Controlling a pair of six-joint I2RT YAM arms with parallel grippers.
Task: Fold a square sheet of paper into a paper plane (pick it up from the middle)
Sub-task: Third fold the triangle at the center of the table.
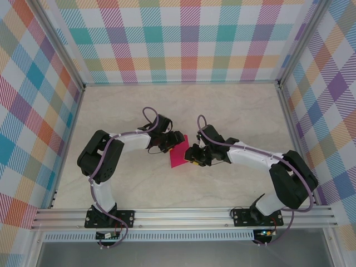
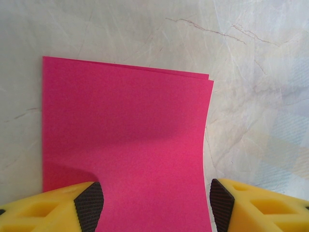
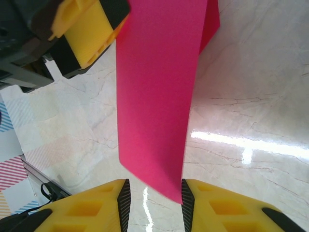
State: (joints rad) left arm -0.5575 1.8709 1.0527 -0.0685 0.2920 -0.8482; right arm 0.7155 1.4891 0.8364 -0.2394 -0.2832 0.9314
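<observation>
Reaching in from the near edge of the table (image 1: 167, 105), the right gripper (image 3: 154, 197) has its jaws fairly close together. A corner of the square sheet of paper (image 3: 154, 96) sits between the black pads (image 3: 124, 195), but whether they pinch it cannot be told. The sheet is magenta and folded double. It lies near the middle of the table between the two grippers, with part of it raised off the surface. Just beyond it, the left gripper (image 2: 155, 205) stands partly open, one yellow finger overlapping the sheet and the other just beside its edge, clamping nothing.
</observation>
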